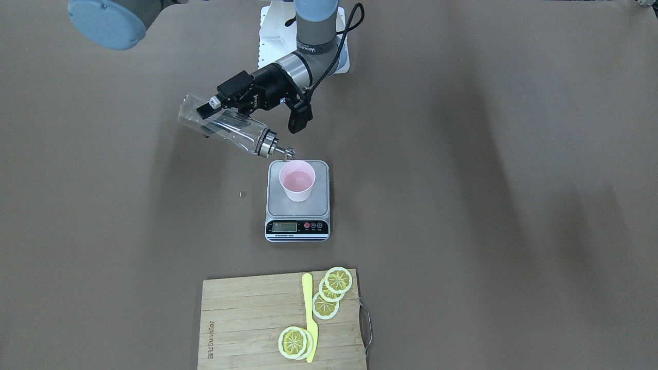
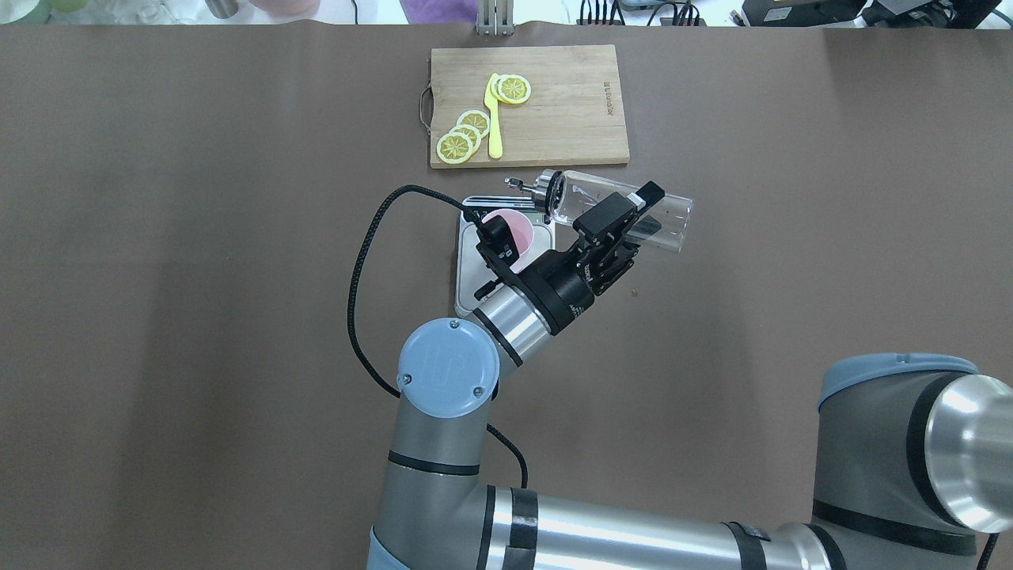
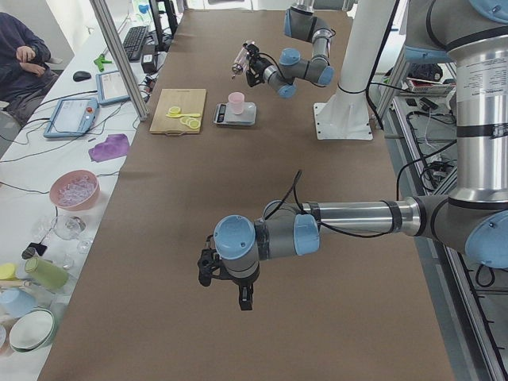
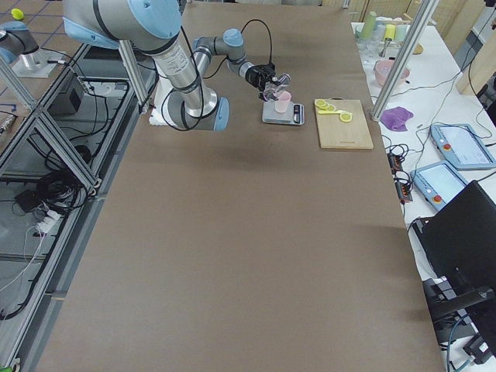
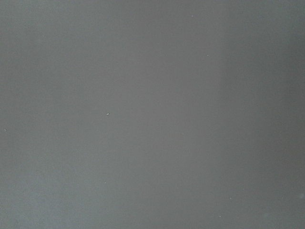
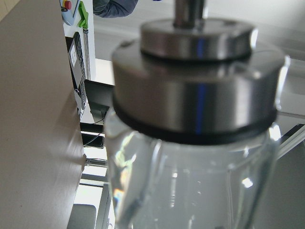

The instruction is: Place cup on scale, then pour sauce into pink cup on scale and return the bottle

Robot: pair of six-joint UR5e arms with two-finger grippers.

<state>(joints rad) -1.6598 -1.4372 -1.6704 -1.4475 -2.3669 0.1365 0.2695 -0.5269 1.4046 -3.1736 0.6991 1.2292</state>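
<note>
One clear bottle (image 1: 240, 133) — metal cap, tipped toward pink cup (image 1: 296, 182).

On the bench (image 1: 488, 205): one pink cup (image 1: 297, 180), one scale (image 1: 297, 213) with one display (image 1: 285, 226), and one wooden board (image 1: 257, 318) with one wire handle (image 1: 366, 324). On that board, one yellow knife (image 1: 310, 318) and five lemon slices (image 1: 339, 280), grouped three and two. Above the bench, one glass bottle (image 1: 231, 128) with one metal cap (image 1: 267, 142) and one spout (image 1: 285, 151). Two robot arms, left arm (image 3: 349, 216) and right arm (image 2: 522, 317), one pincer apiece: left pincer (image 3: 205, 267), right pincer (image 2: 643, 212). One seated person (image 3: 24, 59) off to the side.
</note>
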